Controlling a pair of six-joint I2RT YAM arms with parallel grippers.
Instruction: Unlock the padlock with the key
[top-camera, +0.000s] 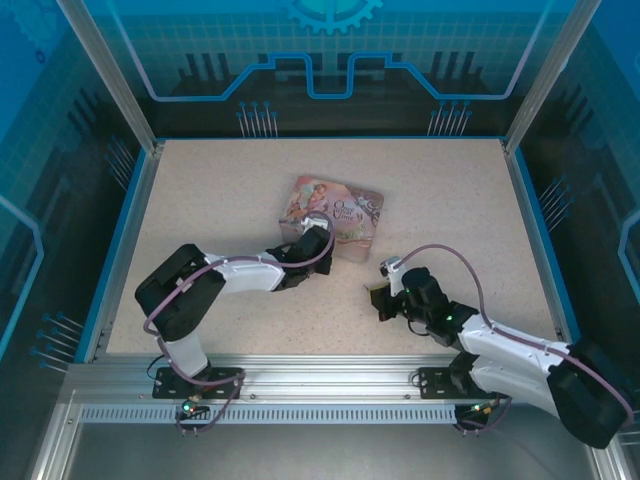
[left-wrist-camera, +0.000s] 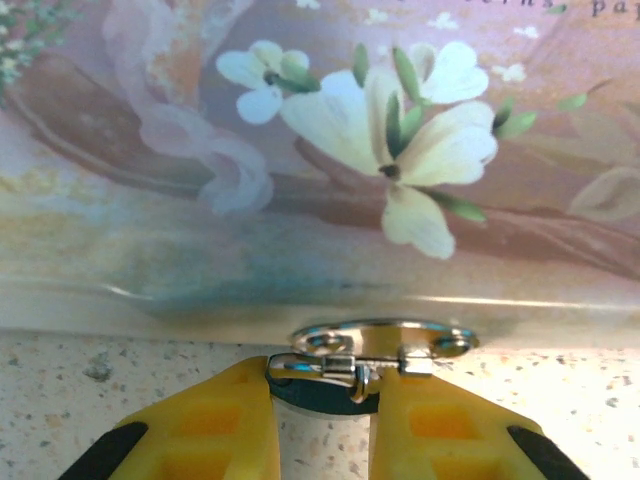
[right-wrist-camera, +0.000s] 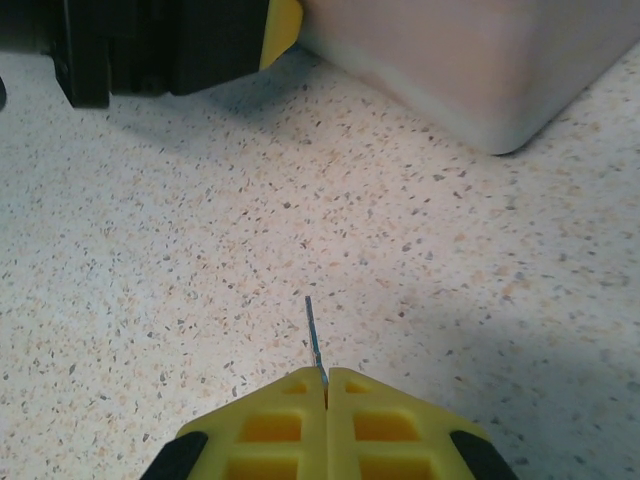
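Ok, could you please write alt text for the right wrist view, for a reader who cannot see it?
Two yellow fingers, pressed shut at the bottom edge, pinch the key, whose thin blade points up over the speckled table. A corner of the pink tin sits top right, and part of the dark left arm top left.
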